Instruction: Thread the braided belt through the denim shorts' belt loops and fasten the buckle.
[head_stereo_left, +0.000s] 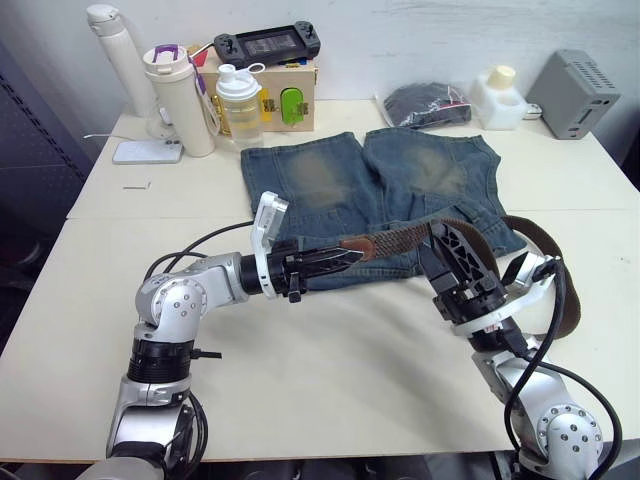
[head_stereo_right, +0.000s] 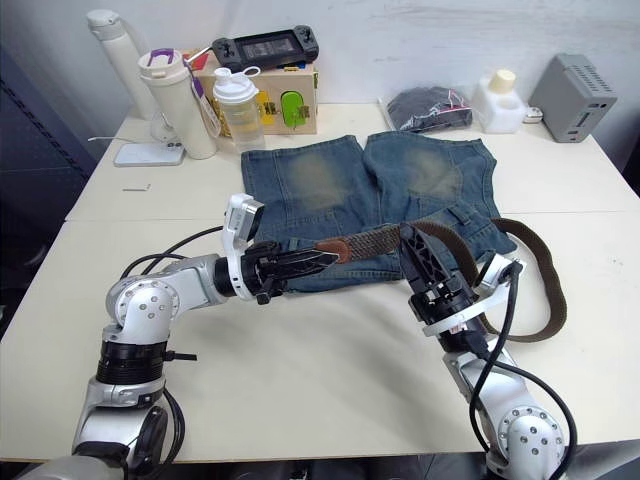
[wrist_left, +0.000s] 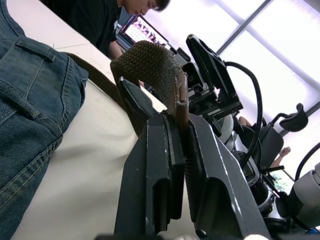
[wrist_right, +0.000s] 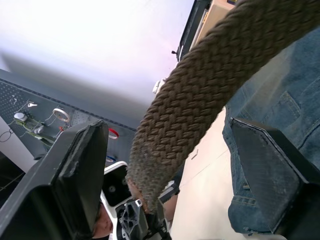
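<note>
Table carries the denim shorts spread flat, legs far. Braided belt spans their near waistband: left end effector pinches its leather tip, right end effector gapes around the strap. No readable writing.

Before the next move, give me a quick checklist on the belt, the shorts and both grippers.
1. Left gripper shut on the braided belt at its leather tip: ok.
2. Right gripper open, belt running between its fingers, not gripped: ok.
3. Denim shorts lying flat on the table: ok.
4. Belt through any belt loops: not ok, the strap lies over the waistband.
5. Buckle position: cannot tell.
</note>
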